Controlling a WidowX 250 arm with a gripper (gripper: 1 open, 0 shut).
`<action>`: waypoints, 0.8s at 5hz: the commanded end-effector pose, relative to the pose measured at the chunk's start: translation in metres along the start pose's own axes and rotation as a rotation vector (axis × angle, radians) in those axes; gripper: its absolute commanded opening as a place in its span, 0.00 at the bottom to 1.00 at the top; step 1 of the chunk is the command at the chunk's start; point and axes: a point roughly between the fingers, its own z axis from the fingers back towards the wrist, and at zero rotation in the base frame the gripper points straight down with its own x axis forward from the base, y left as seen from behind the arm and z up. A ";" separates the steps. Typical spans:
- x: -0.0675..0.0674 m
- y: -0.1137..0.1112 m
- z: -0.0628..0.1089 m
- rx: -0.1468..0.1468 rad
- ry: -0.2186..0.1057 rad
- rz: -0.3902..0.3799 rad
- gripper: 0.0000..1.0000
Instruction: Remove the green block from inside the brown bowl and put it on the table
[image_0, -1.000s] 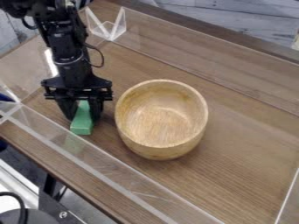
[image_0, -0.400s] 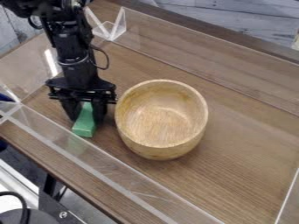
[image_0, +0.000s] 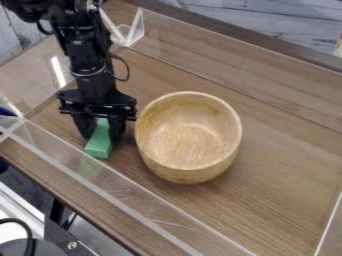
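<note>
Hiding the upper end of the green block (image_0: 99, 146), the dark fingers (image_0: 96, 122) are closed narrowly around it.

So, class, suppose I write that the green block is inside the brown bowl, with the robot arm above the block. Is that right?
Not quite: in the camera view the green block is outside the brown bowl, down beside it. The robot arm is indeed above the block.
</note>
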 end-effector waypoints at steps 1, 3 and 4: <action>0.006 -0.007 0.007 0.009 -0.020 -0.068 0.00; 0.010 0.000 0.008 0.059 -0.048 -0.040 1.00; 0.011 -0.005 0.014 0.027 -0.039 -0.075 1.00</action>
